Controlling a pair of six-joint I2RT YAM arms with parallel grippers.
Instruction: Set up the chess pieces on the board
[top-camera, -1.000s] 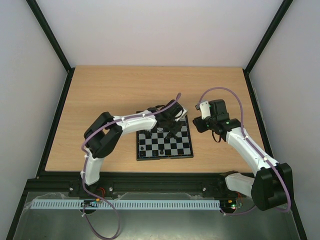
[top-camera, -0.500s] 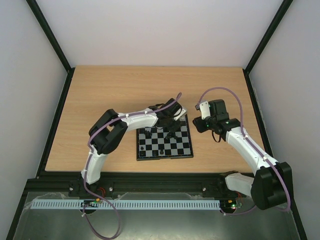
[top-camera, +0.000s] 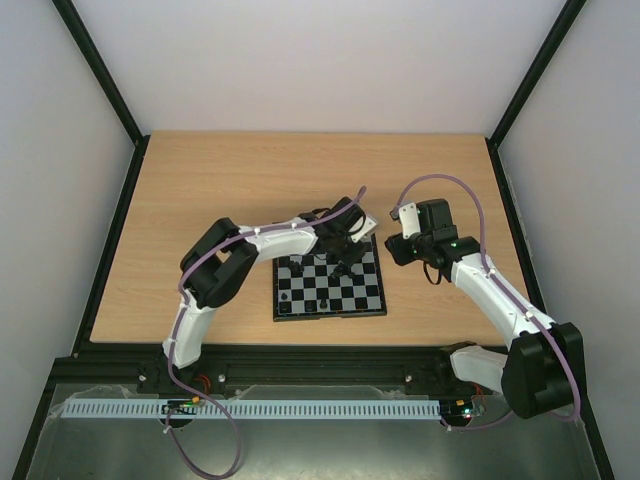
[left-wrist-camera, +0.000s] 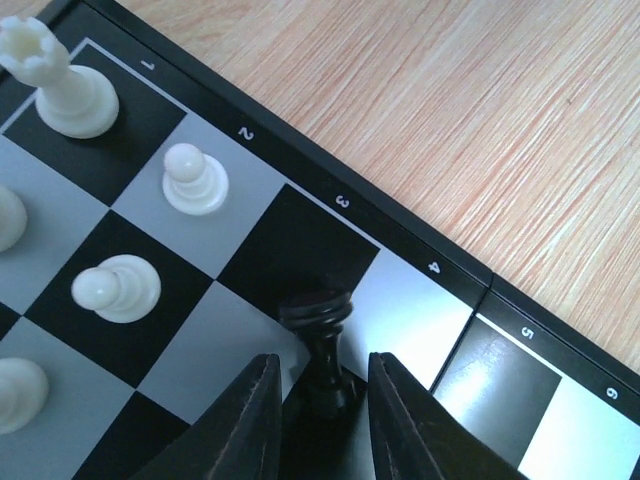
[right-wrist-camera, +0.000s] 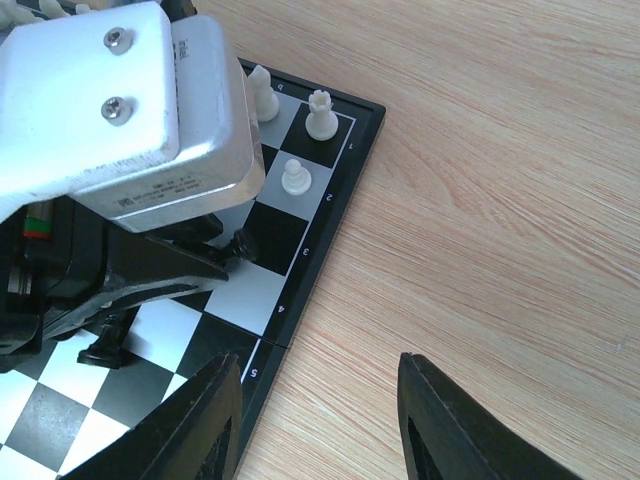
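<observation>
Pale wooden bench (top-camera: 200, 200), white walls on three sides, seen from the top. Small glossy black-and-grey chequered chessboard (top-camera: 365, 296) lies midway along the bench's near edge, chessmen scattered on it.

Left wrist view: left gripper (left-wrist-camera: 325, 366), dark fingers (left-wrist-camera: 255, 420) slightly apart, flanking a black turned chessman (left-wrist-camera: 322, 325) with narrow gaps showing, near the board's edge by numbers 3 and 4. Cream rook (left-wrist-camera: 55, 80) on the corner square by 1; cream pawns (left-wrist-camera: 192, 180) nearby.

Right wrist view: right gripper (right-wrist-camera: 315, 385), fingers wide apart, empty, over bare bench just beside the board's numbered edge.
</observation>
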